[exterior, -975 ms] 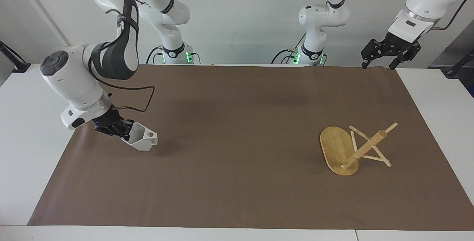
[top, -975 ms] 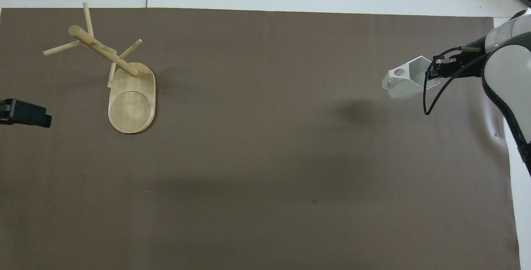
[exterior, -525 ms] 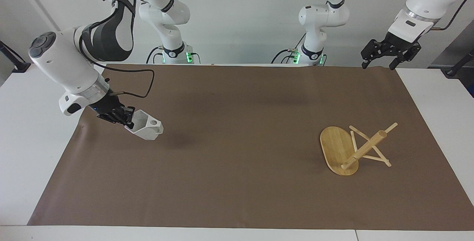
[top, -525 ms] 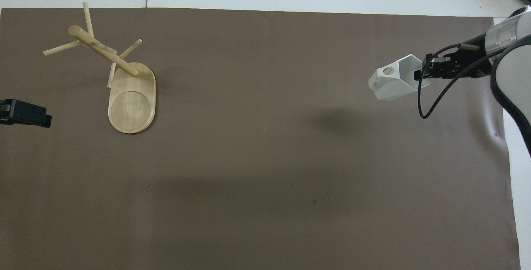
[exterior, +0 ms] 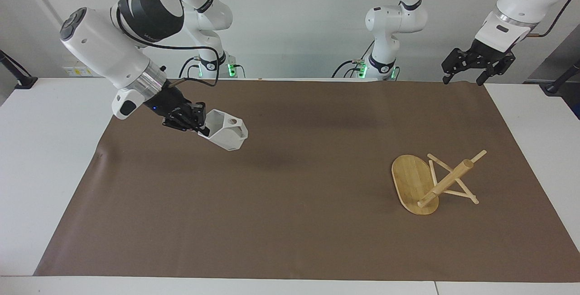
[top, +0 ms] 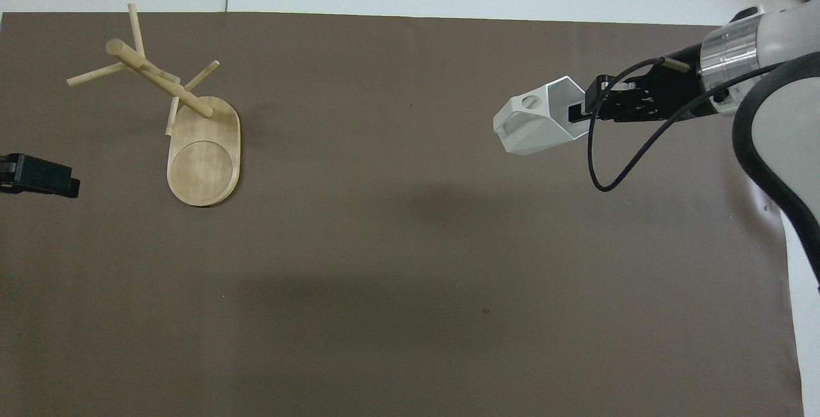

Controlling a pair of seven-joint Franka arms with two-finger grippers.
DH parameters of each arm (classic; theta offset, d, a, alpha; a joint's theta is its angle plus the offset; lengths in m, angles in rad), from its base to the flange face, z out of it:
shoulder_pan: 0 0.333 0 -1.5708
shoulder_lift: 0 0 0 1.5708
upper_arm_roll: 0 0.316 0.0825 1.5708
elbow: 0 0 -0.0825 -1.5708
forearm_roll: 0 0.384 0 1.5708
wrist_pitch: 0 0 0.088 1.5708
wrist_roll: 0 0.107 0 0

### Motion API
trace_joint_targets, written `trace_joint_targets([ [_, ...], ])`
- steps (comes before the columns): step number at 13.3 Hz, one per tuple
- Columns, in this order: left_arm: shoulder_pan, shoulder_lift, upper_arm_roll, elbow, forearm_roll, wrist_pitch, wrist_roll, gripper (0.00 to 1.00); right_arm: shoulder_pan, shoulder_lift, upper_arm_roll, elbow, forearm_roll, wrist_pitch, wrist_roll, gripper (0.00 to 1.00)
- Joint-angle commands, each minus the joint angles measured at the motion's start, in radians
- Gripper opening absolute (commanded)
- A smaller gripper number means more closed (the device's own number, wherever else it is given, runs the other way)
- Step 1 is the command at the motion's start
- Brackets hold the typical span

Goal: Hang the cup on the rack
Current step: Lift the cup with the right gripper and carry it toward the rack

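The white faceted cup (exterior: 225,135) (top: 533,127) hangs tilted in the air over the brown mat, toward the right arm's end of the table. Its round-holed handle faces up. My right gripper (exterior: 202,126) (top: 578,109) is shut on the cup's rim. The bamboo rack (exterior: 411,178) (top: 204,155) stands on its oval base toward the left arm's end, its post and thin pegs bare. My left gripper (exterior: 463,79) (top: 40,175) waits open and empty, raised over the mat's side at the left arm's end.
A brown mat (exterior: 290,222) covers most of the white table (exterior: 41,186). A black cable loops from the right wrist beside the cup. A wide stretch of mat lies between cup and rack.
The right gripper has lifted the cup and carried it toward the middle of the table, closer to the rack. The left arm and the rack have not moved.
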Motion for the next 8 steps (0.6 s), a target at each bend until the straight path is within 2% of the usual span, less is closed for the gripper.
trace_joint_targets([
  [1,-0.016,-0.050,-0.006,-0.039,0.015,-0.157,-0.009,1.00,-0.012,-0.014,0.079,-0.005,0.031,0.048,0.071,0.00],
  [7,-0.014,-0.054,-0.011,-0.051,-0.009,-0.114,-0.018,1.00,-0.015,-0.010,0.213,-0.005,0.075,0.144,0.184,0.00],
  [8,-0.019,-0.054,-0.016,-0.049,-0.021,-0.126,-0.092,1.00,-0.015,-0.010,0.245,-0.005,0.080,0.172,0.216,0.00],
])
